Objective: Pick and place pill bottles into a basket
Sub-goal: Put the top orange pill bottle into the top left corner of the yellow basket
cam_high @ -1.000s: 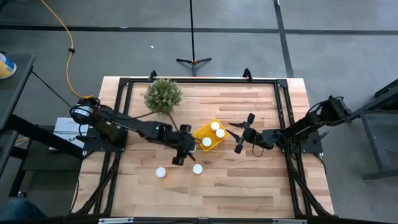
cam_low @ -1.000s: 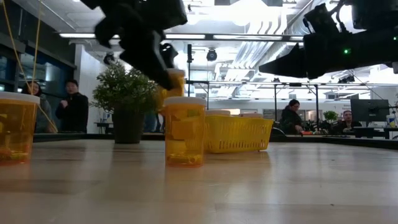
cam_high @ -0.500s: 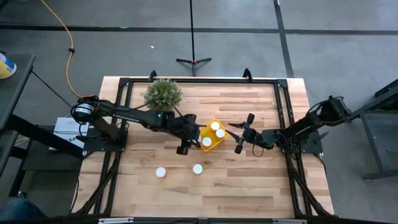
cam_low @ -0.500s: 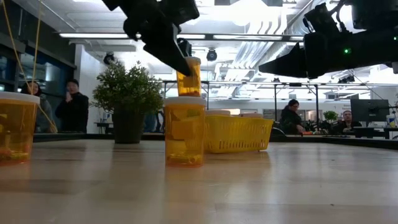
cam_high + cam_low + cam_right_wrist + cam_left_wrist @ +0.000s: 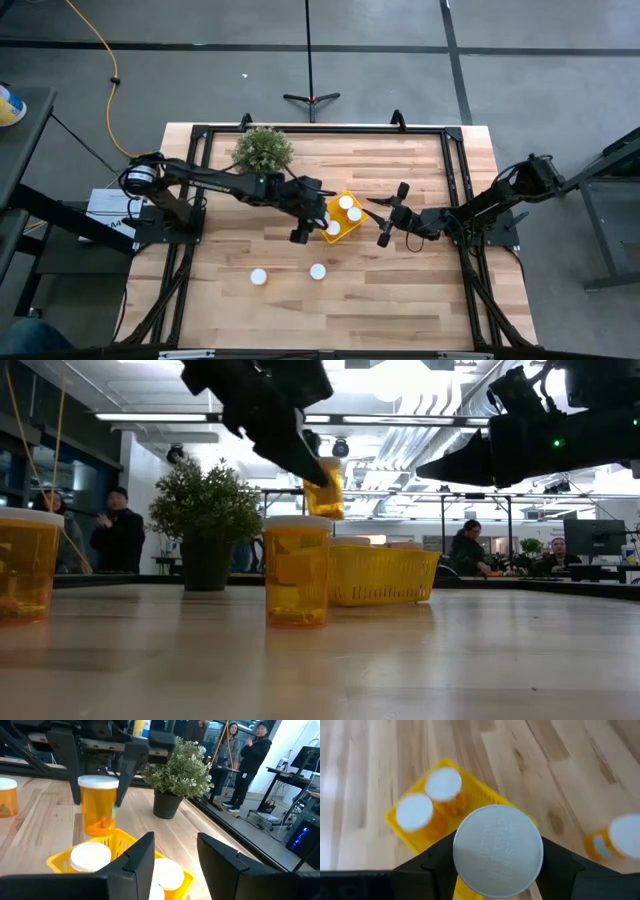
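I have the left gripper [image 5: 303, 222] out over the middle of the table [image 5: 400, 300], at the near-left edge of the yellow basket [image 5: 340, 232]. Its jaws are clamped on a pill bottle [image 5: 99, 805]: in the right wrist view one dark finger sits on each side of the orange body just below the white cap, and the bottle hangs upright, clear of the basket rim, above the basket's corner. In the left wrist view the held bottle's cap [image 5: 498, 851] fills the space between the two fingers, with the basket directly beneath it.

Three bottles [image 5: 349, 207] stand inside the basket, white caps up; the overhead view shows a third cap [image 5: 333, 228] at the basket's near corner.

Two more bottles stand upright on the bare wood nearer the front edge, one [image 5: 259, 277] to the left and one [image 5: 318, 271] just right of it, apart from each other and well apart from the basket.

The right gripper [image 5: 391, 214] hovers just right of the basket, jaws apart, holding nothing.

A potted plant [image 5: 263, 153] stands at the far left of the table.
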